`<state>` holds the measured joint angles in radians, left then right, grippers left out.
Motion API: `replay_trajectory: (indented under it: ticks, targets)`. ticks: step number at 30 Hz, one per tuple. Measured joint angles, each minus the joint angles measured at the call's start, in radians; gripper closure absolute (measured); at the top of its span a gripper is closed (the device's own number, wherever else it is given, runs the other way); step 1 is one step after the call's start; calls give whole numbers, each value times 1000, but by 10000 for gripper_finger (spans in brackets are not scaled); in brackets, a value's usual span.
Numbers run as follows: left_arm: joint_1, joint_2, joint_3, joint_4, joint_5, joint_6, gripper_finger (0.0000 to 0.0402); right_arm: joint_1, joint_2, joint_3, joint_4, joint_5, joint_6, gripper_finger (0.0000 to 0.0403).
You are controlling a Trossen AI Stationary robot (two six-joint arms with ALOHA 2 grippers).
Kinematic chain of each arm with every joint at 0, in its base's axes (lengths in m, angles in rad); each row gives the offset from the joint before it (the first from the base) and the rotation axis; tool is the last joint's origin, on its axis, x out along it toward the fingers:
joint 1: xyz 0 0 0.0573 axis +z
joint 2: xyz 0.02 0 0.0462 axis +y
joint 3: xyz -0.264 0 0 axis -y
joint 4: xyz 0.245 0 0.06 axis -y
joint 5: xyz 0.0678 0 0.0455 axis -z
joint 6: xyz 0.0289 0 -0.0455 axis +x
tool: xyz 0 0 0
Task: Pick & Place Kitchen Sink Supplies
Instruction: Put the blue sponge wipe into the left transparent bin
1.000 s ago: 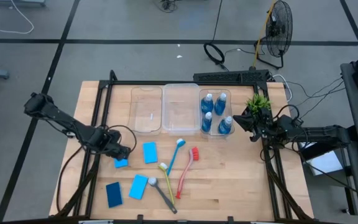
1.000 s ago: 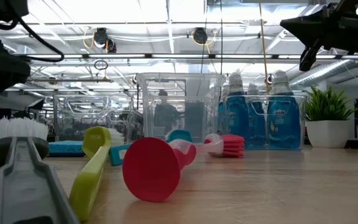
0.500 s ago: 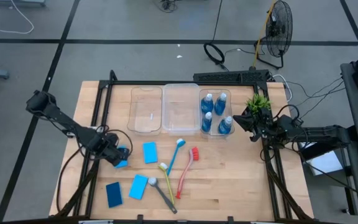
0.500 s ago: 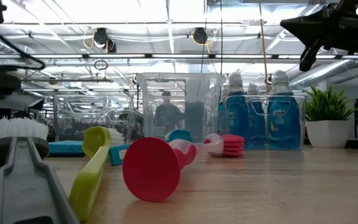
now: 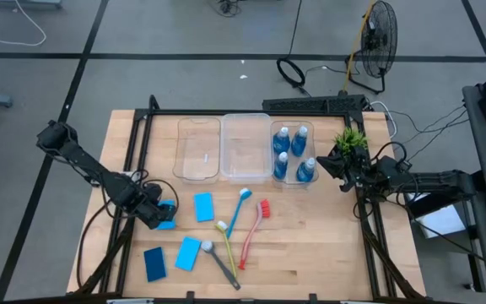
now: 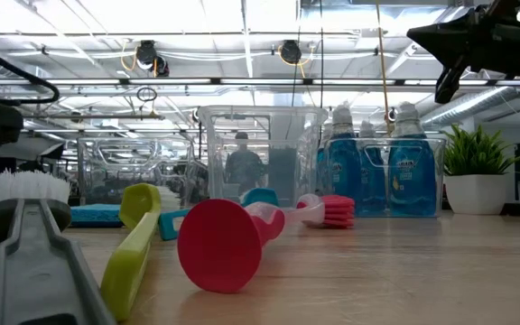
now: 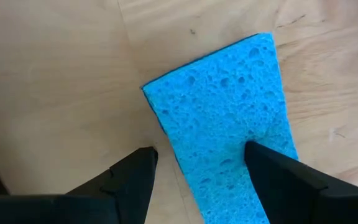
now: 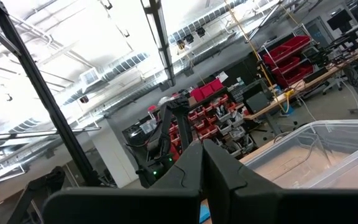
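Left hand [image 7: 197, 168], fingers wide and gripping nothing, has one finger over a blue sponge [image 7: 225, 118] lying flat on the wooden surface [image 7: 55, 74]. Porous and probably light and squashy, the sponge likely suits a pinch across its narrow width. Right hand [image 5: 342, 173] waits shut beside the bottle bin [image 5: 291, 152].

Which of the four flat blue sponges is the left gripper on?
The flat blue sponge at the table's left, under one of the open left gripper's fingers. The other three lie apart from it, untouched.

Bottles [image 5: 291, 154] in rightmost bin [image 5: 273, 143], brushes [image 5: 236, 232] before.
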<state>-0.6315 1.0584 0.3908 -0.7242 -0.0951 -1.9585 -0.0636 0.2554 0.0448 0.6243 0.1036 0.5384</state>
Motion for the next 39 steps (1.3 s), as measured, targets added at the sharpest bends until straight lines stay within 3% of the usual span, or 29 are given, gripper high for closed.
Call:
replay_trajectory:
  ticks: [13, 18, 27, 39]
  targets:
    - [0, 1, -1, 11, -11, -14, 161, 0, 0, 0, 0, 0, 0, 403]
    - [1, 2, -4, 28, -48, -62, 220, 0, 0, 0, 0, 0, 0, 403]
    - [1, 2, -4, 17, -76, -115, 382, 0, 0, 0, 0, 0, 0, 403]
    - [1, 1, -2, 17, 17, -121, 396, 0, 0, 0, 0, 0, 0, 403]
